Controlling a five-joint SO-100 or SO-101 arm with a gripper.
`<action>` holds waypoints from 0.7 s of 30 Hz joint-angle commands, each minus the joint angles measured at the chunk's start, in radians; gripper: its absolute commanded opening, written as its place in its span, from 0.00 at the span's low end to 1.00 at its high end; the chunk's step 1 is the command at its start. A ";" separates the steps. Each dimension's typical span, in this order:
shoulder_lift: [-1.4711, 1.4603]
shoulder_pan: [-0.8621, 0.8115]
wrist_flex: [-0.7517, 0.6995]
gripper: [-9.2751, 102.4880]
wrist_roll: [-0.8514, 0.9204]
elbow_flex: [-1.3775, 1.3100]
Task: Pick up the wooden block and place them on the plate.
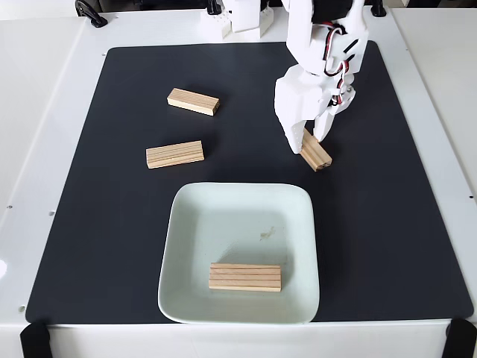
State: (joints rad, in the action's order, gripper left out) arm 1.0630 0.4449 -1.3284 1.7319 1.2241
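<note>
- We see the white gripper (307,143) lowered over a wooden block (316,153) near the mat's (387,224) far right corner, fingers straddling its upper end; whether they grip it we cannot tell.
- The plate (186,224) sits at the mat's near edge, one block (245,277) lying inside.
- Two more blocks (193,101) (174,154) lie left of centre.

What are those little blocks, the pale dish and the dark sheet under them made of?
The blocks, like the one in the dish, look like unfinished light wood: lengthwise grain lines show. The dish seems glazed ceramic or hard plastic; its pale mint surface is smooth with a soft sheen, and I can't tell which. The dark sheet looks like a matte rubber or fabric mat, with no glare.
</note>
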 commanded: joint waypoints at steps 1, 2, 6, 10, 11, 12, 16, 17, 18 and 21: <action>0.025 -0.005 0.003 0.08 -0.034 -0.011; 0.034 -0.005 0.003 0.08 -0.072 -0.018; 0.146 0.009 0.005 0.08 -0.276 -0.078; 0.272 0.021 0.040 0.08 -0.508 -0.071; 0.307 0.023 0.052 0.08 -0.555 -0.067; 0.342 0.026 0.058 0.08 -0.603 -0.066; 0.480 0.054 0.060 0.08 -0.879 -0.081; 0.515 0.060 0.061 0.08 -0.983 -0.083; 0.549 0.061 0.072 0.08 -1.081 -0.083; 0.620 0.057 0.216 0.08 -1.321 -0.083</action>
State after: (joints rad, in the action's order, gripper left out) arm 1.5815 0.5062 -1.2303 0.6427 1.1904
